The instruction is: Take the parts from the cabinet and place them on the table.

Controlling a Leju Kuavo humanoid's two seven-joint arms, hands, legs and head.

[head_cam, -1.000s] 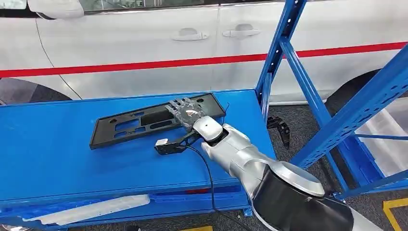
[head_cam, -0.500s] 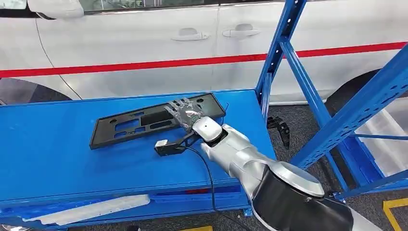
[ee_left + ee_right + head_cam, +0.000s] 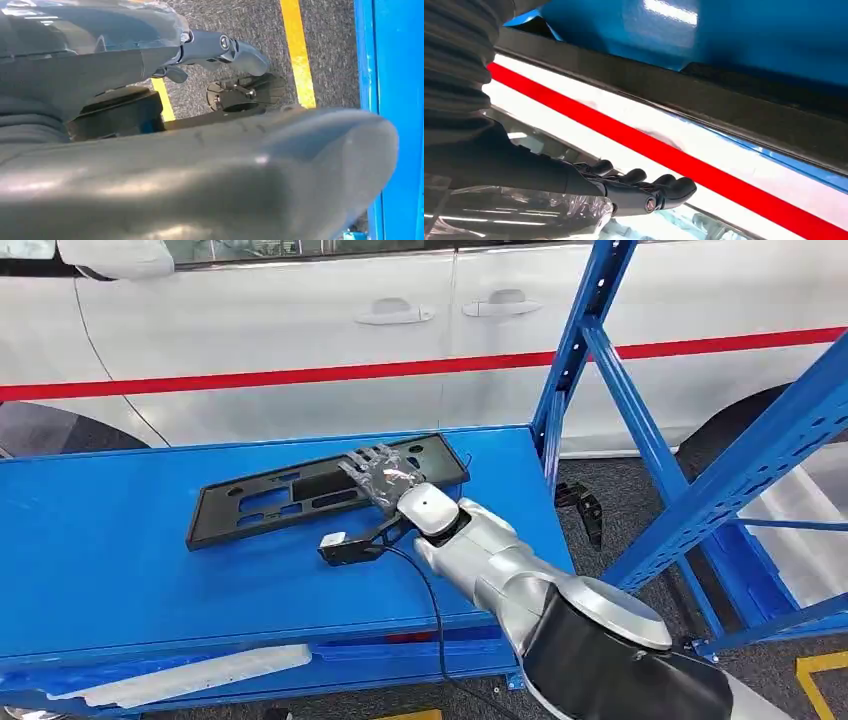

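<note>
My right arm (image 3: 500, 565) is silver, built of rounded, polished segments that widen toward a big black shoulder housing (image 3: 610, 670) capped by a grey disc. At the wrist sits a pale, glossy oval cover (image 3: 428, 508). A small black bracket with a white-tipped block (image 3: 340, 545) juts off beside it, and a thin black cable (image 3: 432, 600) trails back from there. The right hand (image 3: 378, 472) has dark fingers — wrapped in clear, crinkled plastic film. On the left hand (image 3: 210, 47) I see a grey ribbed cover, a thick grey thumb and a round screw head at a dark finger.
</note>
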